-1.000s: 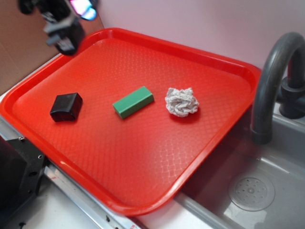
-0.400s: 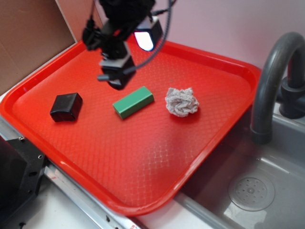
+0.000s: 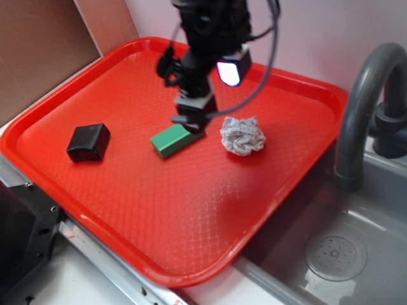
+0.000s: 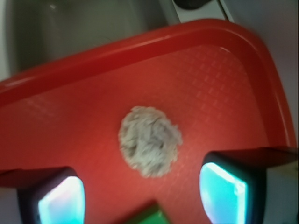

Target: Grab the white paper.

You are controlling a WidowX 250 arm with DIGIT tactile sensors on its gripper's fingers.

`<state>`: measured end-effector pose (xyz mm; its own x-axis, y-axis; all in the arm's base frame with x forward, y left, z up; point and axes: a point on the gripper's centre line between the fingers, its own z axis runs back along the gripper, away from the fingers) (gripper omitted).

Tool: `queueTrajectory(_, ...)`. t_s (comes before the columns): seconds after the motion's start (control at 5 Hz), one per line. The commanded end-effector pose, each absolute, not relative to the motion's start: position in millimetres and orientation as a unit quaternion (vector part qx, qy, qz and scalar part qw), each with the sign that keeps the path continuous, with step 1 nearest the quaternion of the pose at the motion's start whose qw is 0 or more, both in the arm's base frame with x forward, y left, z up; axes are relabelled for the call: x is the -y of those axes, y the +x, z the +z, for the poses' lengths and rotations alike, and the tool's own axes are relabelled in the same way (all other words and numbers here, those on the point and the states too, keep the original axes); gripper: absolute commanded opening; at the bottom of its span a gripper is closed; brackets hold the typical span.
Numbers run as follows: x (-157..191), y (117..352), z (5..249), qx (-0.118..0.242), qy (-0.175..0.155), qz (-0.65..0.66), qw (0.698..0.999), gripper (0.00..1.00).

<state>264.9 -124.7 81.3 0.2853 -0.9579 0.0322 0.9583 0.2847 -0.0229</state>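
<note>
The white paper [image 3: 242,135] is a crumpled greyish wad lying on the red tray [image 3: 191,210], right of the green block [image 3: 173,140]. In the wrist view the paper [image 4: 149,141] lies ahead of and between the two fingers. My gripper [image 3: 193,117] hovers above the right end of the green block, just left of the paper, not touching it. It is open and empty. The wrist view shows the gripper [image 4: 142,195] with its glowing pads [image 4: 60,200] wide apart, and a corner of the green block [image 4: 149,217] below.
A black glossy block [image 3: 88,142] lies at the tray's left. A grey faucet [image 3: 365,101] and sink [image 3: 343,254] stand to the right. A brown board [image 3: 38,51] rises at the back left.
My gripper has moved from the back left corner to the right and down, now above the green block's right end beside the paper. The objects have not moved.
</note>
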Motion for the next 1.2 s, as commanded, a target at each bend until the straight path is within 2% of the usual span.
queueTrajectory(0.0, 145.0, 272.6, 53.7, -0.018, -0.004, -0.628, 0.778, 1.00)
queueTrajectory(0.4, 141.3, 264.4, 20.8, -0.061, 0.002, -0.647, 0.760, 1.00)
queueTrajectory(0.6, 141.3, 261.4, 13.3, -0.078, 0.014, -0.642, 0.762, 0.00)
queueTrajectory(0.8, 136.5, 262.3, 11.5, -0.082, 0.017, -0.635, 0.768, 0.00)
queueTrajectory(1.0, 128.8, 260.9, 22.0, -0.075, 0.023, -0.605, 0.793, 0.00)
